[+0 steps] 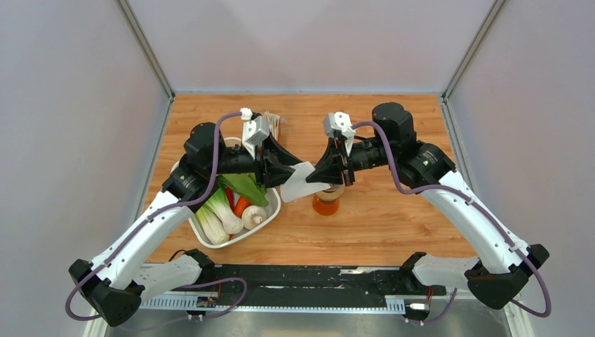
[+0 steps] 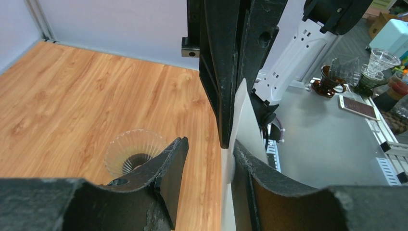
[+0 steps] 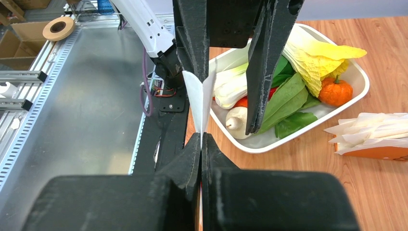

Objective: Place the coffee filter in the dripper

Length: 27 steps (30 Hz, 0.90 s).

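Observation:
The coffee filter (image 1: 300,181), a thin white paper fan, hangs in the air between my two grippers. My right gripper (image 1: 317,174) is shut on its edge; the right wrist view shows the paper (image 3: 198,96) pinched between the closed jaws (image 3: 201,137). My left gripper (image 1: 288,172) is open, and in its wrist view (image 2: 209,144) the filter (image 2: 245,120) lies against one finger only. The dripper (image 1: 330,191), clear with a tan ring collar, sits on an orange-tinted glass vessel (image 1: 326,206) just below the right gripper. Its ribbed clear cone (image 2: 132,149) shows below the left fingers.
A white tray (image 1: 270,214) of vegetables stands left of the dripper, under the left arm, and also shows in the right wrist view (image 3: 356,96). A bundle of stacked filter papers (image 3: 370,132) lies beyond it near the back (image 1: 272,125).

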Each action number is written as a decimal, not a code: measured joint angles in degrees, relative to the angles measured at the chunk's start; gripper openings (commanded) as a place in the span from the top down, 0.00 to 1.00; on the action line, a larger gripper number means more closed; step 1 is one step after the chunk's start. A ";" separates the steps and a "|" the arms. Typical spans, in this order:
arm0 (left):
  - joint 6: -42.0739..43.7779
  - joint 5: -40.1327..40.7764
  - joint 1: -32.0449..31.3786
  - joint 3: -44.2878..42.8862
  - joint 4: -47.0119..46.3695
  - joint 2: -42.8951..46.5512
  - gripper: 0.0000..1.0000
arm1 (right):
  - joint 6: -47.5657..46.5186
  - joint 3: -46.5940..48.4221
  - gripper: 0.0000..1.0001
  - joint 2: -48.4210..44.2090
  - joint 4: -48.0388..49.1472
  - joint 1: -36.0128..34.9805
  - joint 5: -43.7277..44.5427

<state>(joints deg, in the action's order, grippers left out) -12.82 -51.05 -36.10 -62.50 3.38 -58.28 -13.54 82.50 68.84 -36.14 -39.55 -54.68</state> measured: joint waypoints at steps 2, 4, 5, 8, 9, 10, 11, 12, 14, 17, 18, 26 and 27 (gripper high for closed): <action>-0.13 0.07 -0.02 -0.20 -0.11 -0.07 0.56 | -0.04 0.00 1.00 0.09 -0.13 0.00 -0.33; -0.22 0.09 -0.20 -0.55 -0.31 -0.15 0.57 | -0.09 0.00 1.00 0.13 -0.46 0.00 -0.61; -0.26 0.07 -0.24 -0.76 -0.63 -0.26 0.57 | -0.13 0.00 1.00 0.15 -0.66 0.00 -0.83; -0.79 0.02 -0.26 -1.05 -2.23 -0.37 0.58 | -0.26 0.00 1.00 0.26 -1.18 0.00 -1.25; -0.98 -0.04 -0.26 -1.07 -2.69 -0.39 0.58 | -0.31 0.00 1.00 0.35 -1.20 0.00 -1.38; -1.25 -0.11 -0.28 -1.09 -3.19 -0.48 0.58 | -0.33 0.00 1.00 0.42 -1.22 -0.02 -1.42; -1.46 -0.20 -0.33 -1.11 -3.67 -0.61 0.58 | -0.39 0.00 1.00 0.50 -1.25 -0.02 -1.46; -1.68 -0.33 -0.42 -1.25 -4.02 -0.81 0.58 | -0.44 0.00 1.00 0.57 -1.25 -0.02 -1.49; -1.92 -0.50 -0.68 -1.57 -4.46 -1.20 0.58 | -0.48 0.07 1.00 0.79 -1.29 -0.02 -1.55; -2.40 -0.81 -0.98 -1.75 -4.94 -1.51 0.58 | -0.48 0.22 1.00 1.18 -1.29 -0.04 -1.68; -2.62 -0.92 -1.03 -1.75 -5.01 -1.57 0.58 | -0.48 0.28 1.00 1.27 -1.31 -0.07 -1.70; -4.90 -0.72 -1.11 -1.75 -6.10 -1.68 0.58 | -0.48 0.37 1.00 1.25 -1.27 -0.07 -2.05; -4.98 -0.70 -1.11 -1.75 -6.16 -1.68 0.58 | -0.48 0.37 1.00 1.22 -1.27 -0.07 -2.08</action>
<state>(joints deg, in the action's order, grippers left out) -17.80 -51.75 -37.21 -64.25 -2.79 -59.96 -14.02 82.87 70.06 -37.41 -39.62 -56.75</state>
